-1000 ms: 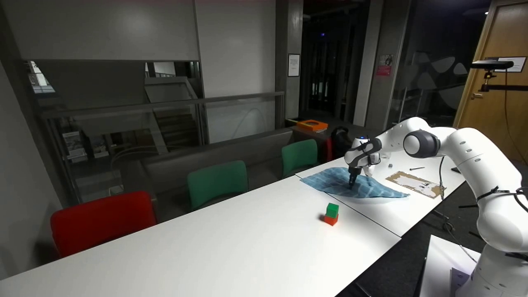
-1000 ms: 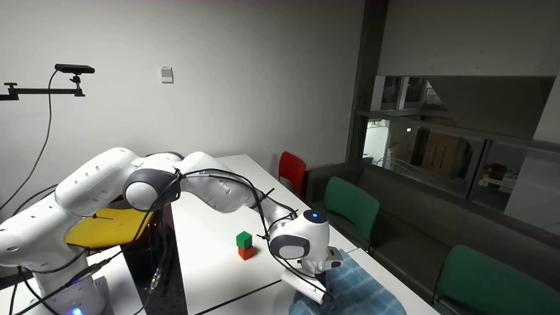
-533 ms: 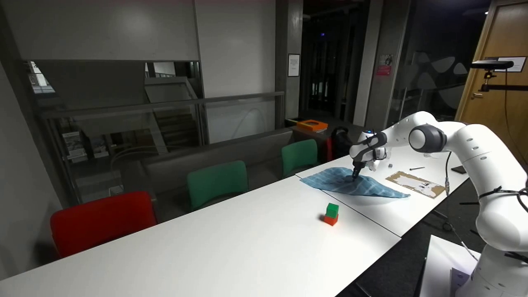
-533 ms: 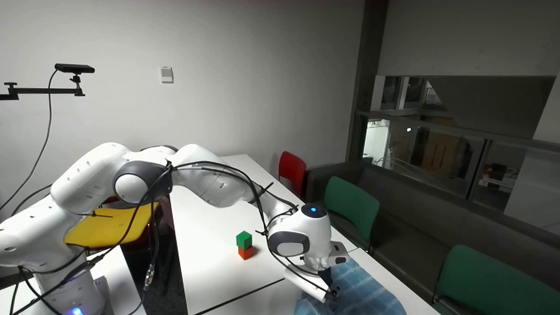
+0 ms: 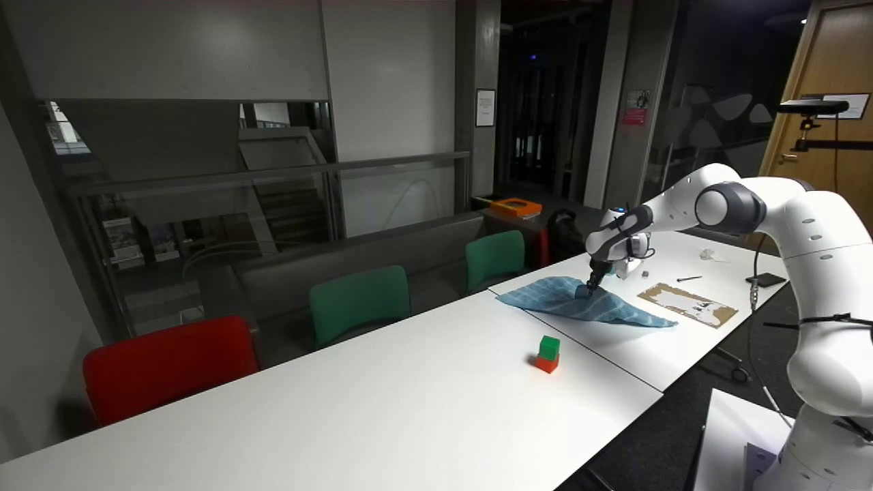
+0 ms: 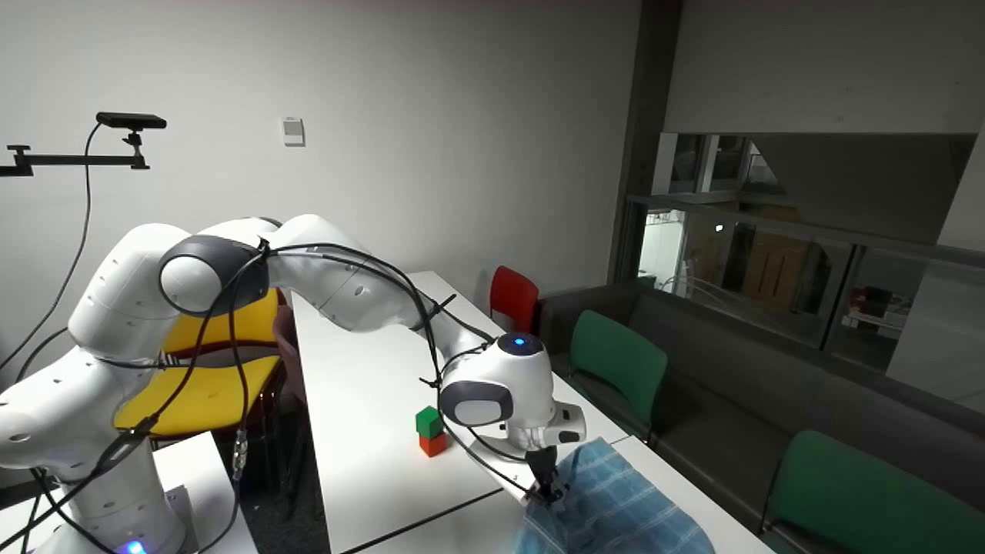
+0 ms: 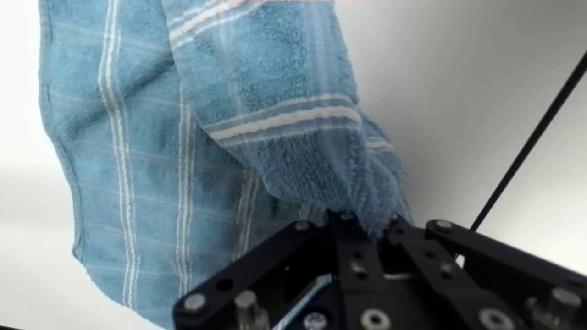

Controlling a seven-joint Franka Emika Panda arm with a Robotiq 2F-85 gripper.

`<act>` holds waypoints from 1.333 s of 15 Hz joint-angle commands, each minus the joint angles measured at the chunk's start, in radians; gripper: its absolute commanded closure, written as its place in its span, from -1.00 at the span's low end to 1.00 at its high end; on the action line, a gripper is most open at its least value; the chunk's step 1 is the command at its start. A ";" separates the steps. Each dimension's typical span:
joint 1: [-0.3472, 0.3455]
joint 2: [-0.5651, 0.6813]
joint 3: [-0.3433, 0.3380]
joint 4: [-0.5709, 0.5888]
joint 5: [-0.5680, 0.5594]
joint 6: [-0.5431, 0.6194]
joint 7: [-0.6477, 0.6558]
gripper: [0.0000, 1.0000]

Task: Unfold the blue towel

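Blue towel [image 7: 211,160] lies on the white surface [image 5: 382,402], partly doubled: wrist view shows a turned-over layer above a wider lower one, white stripes on both. My hand [image 7: 371,224] is clamped narrow on a gathered tuft of the towel. Compared with one second ago: my hand sits higher in both exterior views, my arm [image 5: 730,208] is raised at the elbow, and a small fold of cloth now stands up beside my hand. The towel's two outermost corners, in an exterior view, have not moved. Near the towel: tan board [image 5: 687,304] with torn white patches; dark marks on it, unreadable. Green cube [image 5: 550,347] stacked on orange-red cube [image 5: 547,365], same spot as before. Dark flat object [image 5: 765,279] near the surface's edge, more of it in sight than earlier. Farther out, lettering too small to read: framed notice [image 5: 485,108] on the pillar [image 5: 485,164], red-pink sign [image 5: 634,117], sheet [image 5: 858,106] on the wooden door [image 5: 835,54].
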 commanded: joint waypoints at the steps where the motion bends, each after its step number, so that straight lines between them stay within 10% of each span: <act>1: 0.055 -0.144 -0.026 -0.198 0.011 0.034 0.089 0.98; 11: 0.187 -0.331 -0.109 -0.496 -0.006 0.111 0.261 0.98; 12: 0.192 -0.345 -0.115 -0.523 -0.005 0.131 0.260 0.43; 20: 0.222 -0.387 -0.164 -0.601 -0.012 0.160 0.293 -0.63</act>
